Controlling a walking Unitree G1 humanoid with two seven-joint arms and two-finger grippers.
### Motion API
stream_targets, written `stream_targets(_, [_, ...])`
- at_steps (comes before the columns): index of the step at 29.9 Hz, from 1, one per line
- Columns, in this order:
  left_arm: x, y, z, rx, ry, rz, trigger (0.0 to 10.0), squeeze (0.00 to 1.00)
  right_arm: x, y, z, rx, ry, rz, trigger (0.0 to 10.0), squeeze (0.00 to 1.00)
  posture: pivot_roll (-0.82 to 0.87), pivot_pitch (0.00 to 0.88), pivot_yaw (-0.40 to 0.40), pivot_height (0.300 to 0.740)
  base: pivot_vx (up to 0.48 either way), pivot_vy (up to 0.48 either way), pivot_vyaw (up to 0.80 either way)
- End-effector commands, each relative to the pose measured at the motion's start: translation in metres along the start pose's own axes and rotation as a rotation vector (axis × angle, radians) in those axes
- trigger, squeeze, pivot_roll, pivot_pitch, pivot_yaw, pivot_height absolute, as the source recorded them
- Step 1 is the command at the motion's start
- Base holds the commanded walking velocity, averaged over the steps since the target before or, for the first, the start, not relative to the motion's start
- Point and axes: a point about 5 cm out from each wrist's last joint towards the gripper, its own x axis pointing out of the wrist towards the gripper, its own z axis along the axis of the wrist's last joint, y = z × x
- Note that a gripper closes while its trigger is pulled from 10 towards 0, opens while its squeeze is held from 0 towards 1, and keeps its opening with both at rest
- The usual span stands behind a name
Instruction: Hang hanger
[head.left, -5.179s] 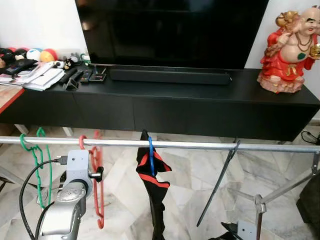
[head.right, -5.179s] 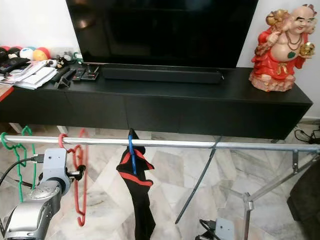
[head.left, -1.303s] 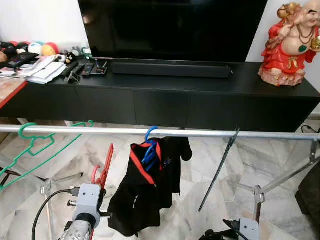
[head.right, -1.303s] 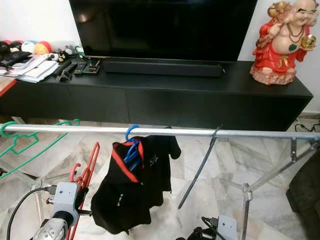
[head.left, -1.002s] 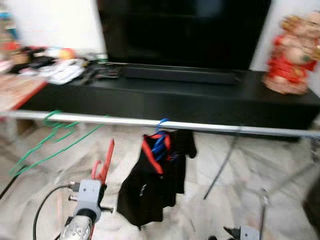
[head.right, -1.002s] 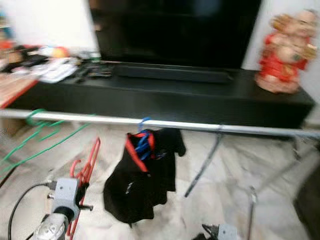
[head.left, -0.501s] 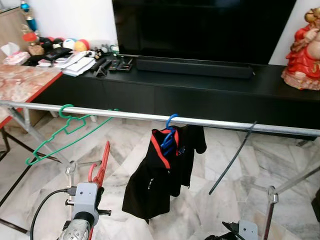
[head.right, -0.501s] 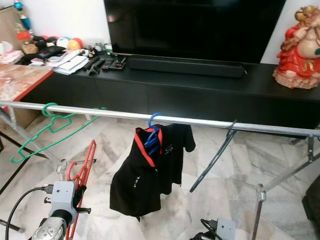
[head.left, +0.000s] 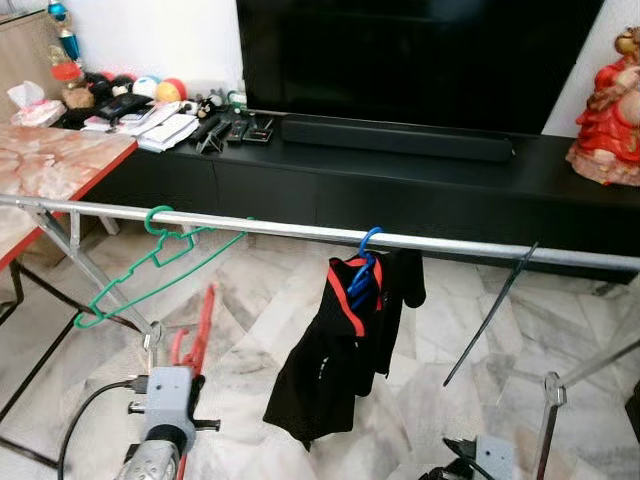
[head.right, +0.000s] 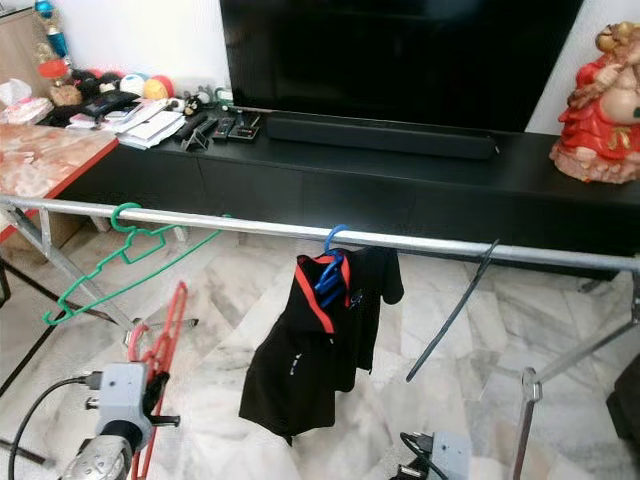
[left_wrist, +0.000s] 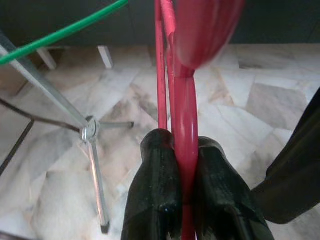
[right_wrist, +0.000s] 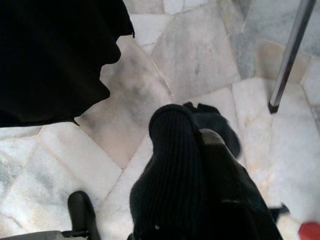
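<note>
A red hanger (head.left: 203, 320) is held off the rail, low at the front left, below the silver rail (head.left: 300, 230). My left gripper (left_wrist: 184, 145) is shut on its thin red bar, with the hook end blurred close to the wrist camera. A green hanger (head.left: 160, 255) hangs tilted on the rail's left part. A black garment with red trim (head.left: 340, 370) hangs mid-rail from a blue hanger (head.left: 368, 240). My right gripper (right_wrist: 192, 127) is low at the front right over the floor, with black ribbed cloth at its fingers.
A long black TV console (head.left: 420, 190) with a TV runs behind the rail, with a red statue (head.left: 610, 120) at its right end. A red-edged marble table (head.left: 50, 165) stands at the left. Rack legs (head.left: 100, 290) and a right post (head.left: 548, 400) stand on the marble floor, and a dark hanger hangs from the rail.
The red hanger, on the rail five seconds ago, is now held low beneath it. The black garment has swung round. The camera has turned left, bringing the marble table into view.
</note>
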Motion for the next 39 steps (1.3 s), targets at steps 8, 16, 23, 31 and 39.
stream_targets(8, [0.001, -0.003, 0.001, 0.000, 0.001, -0.008, 10.0, 0.00, -0.001, -0.005, -0.003, 0.001, 0.007, -0.013, 10.0, 0.00, 0.09, 0.062, -0.003, 0.740, 0.000, 0.382, 0.00])
stream_targets(16, [0.001, -0.004, 0.003, -0.004, -0.005, -0.012, 10.0, 0.00, -0.001, -0.005, -0.003, 0.002, 0.007, -0.013, 10.0, 0.00, 0.09, 0.060, -0.004, 0.740, 0.000, 0.382, 0.00])
stream_targets(23, [0.001, -0.006, 0.003, -0.005, -0.008, -0.028, 10.0, 0.00, -0.001, -0.005, -0.003, 0.003, 0.007, -0.013, 10.0, 0.00, 0.09, 0.062, -0.005, 0.740, 0.000, 0.252, 0.00])
stream_targets(31, [0.000, -0.010, 0.003, -0.002, -0.009, -0.064, 10.0, 0.00, -0.001, -0.005, -0.003, 0.011, 0.010, -0.012, 10.0, 0.00, 0.09, 0.061, -0.003, 0.740, 0.000, 0.000, 0.00])
stream_targets(39, [-0.001, -0.013, 0.002, 0.001, -0.003, -0.081, 10.0, 0.00, -0.001, -0.005, -0.003, 0.017, 0.018, -0.011, 10.0, 0.00, 0.09, 0.061, -0.005, 0.740, 0.000, 0.000, -0.39])
